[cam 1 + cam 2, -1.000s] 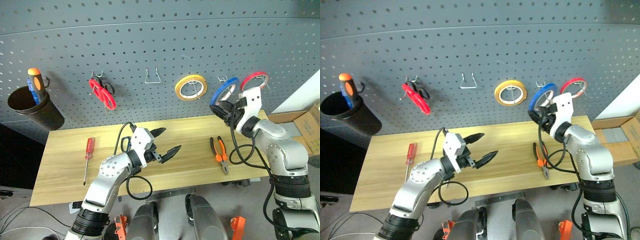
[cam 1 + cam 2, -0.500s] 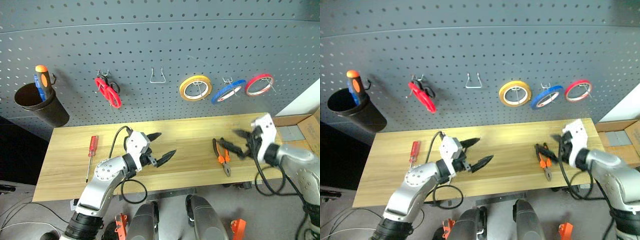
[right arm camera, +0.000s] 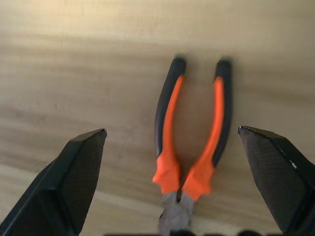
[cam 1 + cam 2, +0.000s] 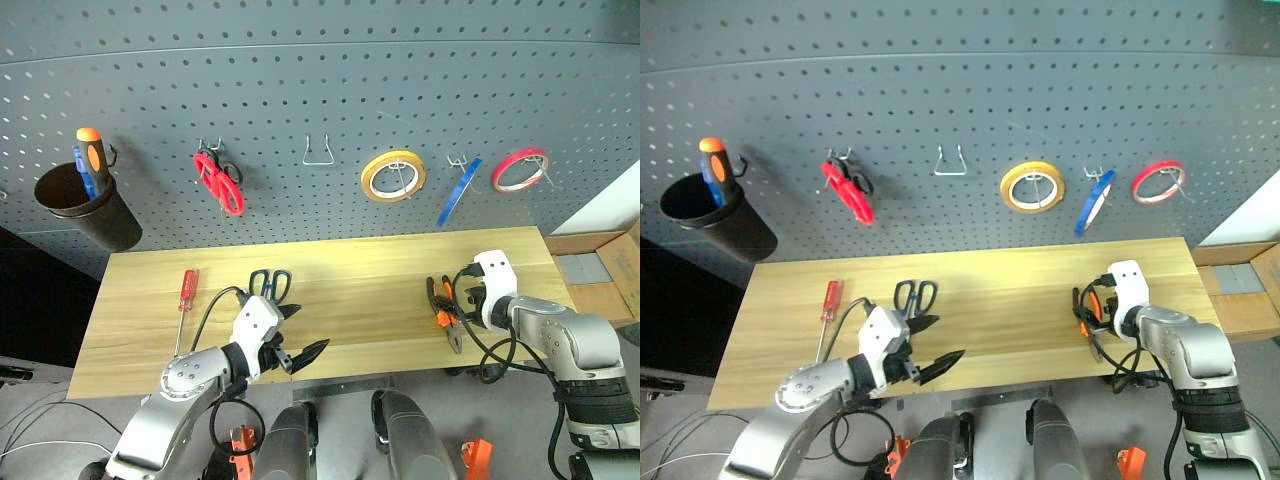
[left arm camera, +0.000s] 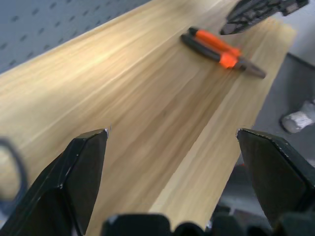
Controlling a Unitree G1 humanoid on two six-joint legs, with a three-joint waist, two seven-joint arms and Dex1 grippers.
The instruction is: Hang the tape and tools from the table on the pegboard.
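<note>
Right gripper (image 3: 172,147) spread wide and empty, straddling the pliers (image 3: 192,142) lying flat on the table (image 4: 370,270) — handles toward twelve o'clock, nose toward six. Left gripper (image 4: 297,333) likewise splayed. Blue tape (image 4: 458,190) hangs on the pegboard (image 4: 320,80); scissors (image 4: 268,284) and screwdriver (image 4: 184,300) (long axis twelve-to-six) remain — most of the job, I judge.

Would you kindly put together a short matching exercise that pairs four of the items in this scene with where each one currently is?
Things:
1. blue tape
2. pliers
3. red-handled screwdriver
4. orange-handled screwdriver

Places:
A. standing in the dark cup on the pegboard
B. lying on the table near its left end
C. hanging on a pegboard hook between the yellow roll and the red roll
D. lying on the table just in front of the open right gripper

Pairs: 1-C, 2-D, 3-B, 4-A
</note>
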